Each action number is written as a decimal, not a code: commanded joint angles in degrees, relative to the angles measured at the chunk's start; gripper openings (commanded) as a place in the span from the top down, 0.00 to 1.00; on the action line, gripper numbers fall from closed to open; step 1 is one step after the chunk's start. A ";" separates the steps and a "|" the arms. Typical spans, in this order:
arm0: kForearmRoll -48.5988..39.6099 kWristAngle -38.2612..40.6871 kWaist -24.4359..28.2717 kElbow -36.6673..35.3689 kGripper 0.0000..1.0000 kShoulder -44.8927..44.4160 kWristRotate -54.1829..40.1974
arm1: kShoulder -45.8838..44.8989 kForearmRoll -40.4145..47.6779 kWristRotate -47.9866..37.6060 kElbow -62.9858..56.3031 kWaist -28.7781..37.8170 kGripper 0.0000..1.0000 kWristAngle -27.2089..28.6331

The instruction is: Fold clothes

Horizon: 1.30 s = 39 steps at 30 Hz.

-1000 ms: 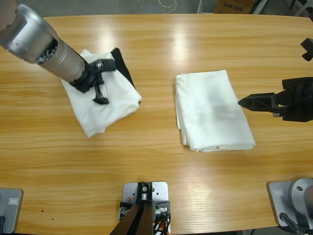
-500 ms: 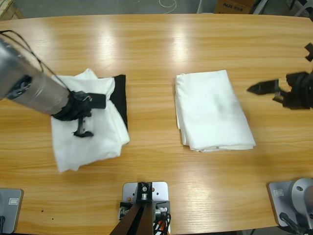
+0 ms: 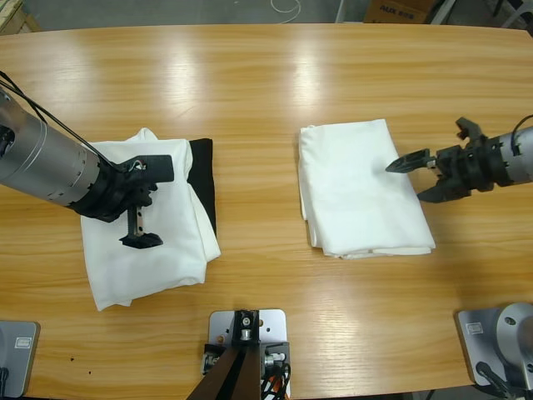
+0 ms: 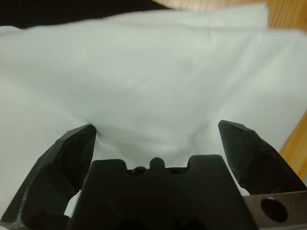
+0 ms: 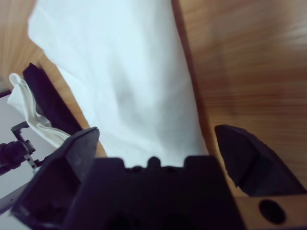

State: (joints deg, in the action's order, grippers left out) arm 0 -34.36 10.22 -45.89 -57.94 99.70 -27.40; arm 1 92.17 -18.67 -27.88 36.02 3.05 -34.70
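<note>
Two folded white pieces of clothes lie on the wooden table. The left shirt rests on a black cloth. My left gripper stands open and hovers just above this shirt; in the left wrist view white fabric fills the space between the spread jaws of the left gripper. The right shirt is a neat rectangle near the middle. My right gripper is open at its right edge, and the right gripper looks along that shirt, with nothing held.
Bare table wood runs along the far side and between the two shirts. A cardboard box sits beyond the far edge. In the right wrist view the left shirt pile and the black cloth show in the distance.
The left arm moved toward the near edge, and the left shirt and black cloth slid the same way and turned with it. The right gripper pulled away, then returned to the right shirt's edge with jaws spread.
</note>
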 commanded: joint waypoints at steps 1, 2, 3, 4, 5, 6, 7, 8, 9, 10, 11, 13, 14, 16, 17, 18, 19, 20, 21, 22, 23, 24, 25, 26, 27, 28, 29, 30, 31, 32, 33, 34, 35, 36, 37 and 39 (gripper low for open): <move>-2.19 0.77 -0.61 -0.70 0.00 -1.62 3.49 | 8.69 7.70 -0.35 -4.52 -1.82 0.00 -4.85; -2.21 0.77 -0.61 -1.07 0.00 -2.30 5.42 | 9.23 9.51 -0.78 -5.49 -1.82 0.00 -4.96; -2.21 0.98 -0.61 -1.74 0.00 -2.74 7.87 | 10.03 11.37 -1.15 -6.39 -1.82 0.00 -5.48; -2.19 2.17 -0.61 -2.65 0.00 -2.85 9.71 | 10.94 13.57 -1.48 -7.48 -1.82 0.00 -6.12; -2.12 3.42 -0.64 -3.60 0.00 -2.72 10.75 | 12.01 16.14 -1.74 -8.76 -1.82 0.00 -6.68; -2.12 3.74 -0.82 -4.37 0.00 -2.51 11.51 | 13.38 18.86 -1.90 -9.94 -1.82 0.00 -7.31; -2.12 3.70 -1.08 -4.95 0.00 -2.34 12.00 | 14.81 21.78 -1.92 -10.98 -1.82 0.00 -7.89; -2.12 3.72 -1.40 -5.27 0.00 -2.14 12.32 | 15.86 24.10 -1.92 -11.80 -1.83 0.01 -8.28; -2.12 3.67 -1.62 -5.39 0.00 -2.05 12.46 | 16.49 25.37 -1.92 -12.15 -1.82 0.01 -8.88; -2.14 3.67 -1.66 -5.29 0.00 -2.14 12.42 | 16.67 26.14 -1.92 -12.45 -1.82 0.03 -9.33; -2.21 3.67 -1.66 -5.02 0.00 -2.27 12.40 | 16.64 26.51 -1.92 -12.63 -1.82 0.08 -9.58; -2.21 3.67 -1.66 -4.65 0.00 -2.35 12.42 | 16.64 26.74 -1.95 -12.79 -1.82 0.27 -9.60; -2.21 3.63 -1.66 -4.64 0.00 -2.30 12.47 | 16.65 26.81 -2.01 -12.82 -1.82 0.38 -9.60; -2.19 3.49 -1.66 -4.88 0.00 -1.93 13.49 | 17.02 27.19 -1.73 -12.96 -1.82 0.60 -10.49; -2.14 3.55 -1.66 -5.06 0.00 -1.63 14.49 | 17.34 27.35 -1.53 -13.00 -1.82 0.69 -11.07; -2.08 3.58 -1.66 -5.22 0.00 -1.37 14.95 | 17.69 27.37 -1.44 -13.00 -1.82 0.69 -11.27; -1.96 3.63 -1.66 -5.25 0.00 -1.19 15.04 | 17.99 27.37 -1.37 -13.00 -1.82 0.69 -11.27; -1.94 3.67 -1.66 -5.18 0.00 -1.11 15.09 | 18.15 27.42 -1.30 -13.00 -1.82 0.69 -11.32; -1.94 3.67 -1.68 -4.97 0.00 -1.09 15.02 | 18.16 27.79 -1.20 -13.07 -1.80 0.76 -11.41; -1.94 3.65 -1.66 -4.64 0.00 -1.11 14.85 | 18.22 28.37 -1.04 -13.28 -1.68 0.84 -11.76; -1.94 3.62 -1.66 -4.28 0.00 -1.18 14.67 | 18.29 29.43 -0.72 -13.70 -1.64 0.91 -12.31; -1.94 3.65 -1.66 -3.93 0.00 -1.16 14.51 | 18.15 30.69 -0.64 -14.32 -1.64 0.94 -12.87; -1.94 3.65 -1.66 -3.67 0.00 -1.09 14.44 | 17.85 31.83 -0.51 -14.97 -1.64 1.00 -13.38; -1.94 3.65 -1.66 -3.53 0.00 -1.02 14.39 | 17.43 33.31 -0.49 -15.74 -1.64 1.00 -13.75; -1.94 3.67 -1.66 -3.46 0.00 -0.84 14.39 | 17.09 34.40 -0.41 -16.35 -1.64 1.00 -14.08; -1.93 3.67 -1.68 -3.51 0.00 -0.67 14.39 | 16.99 35.28 -0.21 -16.83 -1.64 1.00 -14.52; -1.73 3.67 -1.66 -3.62 0.00 -0.46 14.67 | 17.06 36.25 -0.11 -17.34 -1.64 1.00 -15.17; -1.36 3.67 -1.66 -3.79 0.00 0.00 15.57 | 16.99 36.90 -0.07 -17.74 -1.64 1.00 -15.66; -0.52 3.67 -1.66 -4.16 0.00 0.74 17.91 | 16.62 37.49 -0.07 -18.18 -1.64 1.00 -15.89; 0.90 3.70 -1.66 -4.74 0.00 1.81 22.19 | 16.09 37.62 -0.06 -18.45 -1.64 1.00 -15.91; 2.35 4.21 -1.64 -5.64 0.00 3.36 28.50 | 15.48 37.65 0.01 -18.69 -1.64 1.00 -15.82; 3.38 6.50 -1.43 -7.01 0.00 5.63 34.80 | 14.84 37.64 0.01 -18.87 -1.64 1.00 -15.75; 4.12 9.73 -1.04 -8.75 0.00 8.63 39.70 | 14.26 37.51 0.00 -18.94 -1.64 1.00 -15.73; 5.58 13.46 -0.62 -10.23 0.00 11.90 43.90 | 13.73 37.30 0.00 -18.99 -1.64 1.00 -15.63; 9.06 17.36 -0.24 -10.60 0.00 14.75 47.89 | 13.24 37.13 0.01 -18.97 -1.64 1.00 -15.66; 17.71 21.56 -0.57 -10.33 0.00 18.90 57.72 | 12.26 36.77 -0.02 -18.97 -1.64 1.00 -15.40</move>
State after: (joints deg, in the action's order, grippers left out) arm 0 -31.86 17.77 -46.99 -65.51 102.44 7.63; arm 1 106.41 18.39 -28.55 18.67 1.27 -49.74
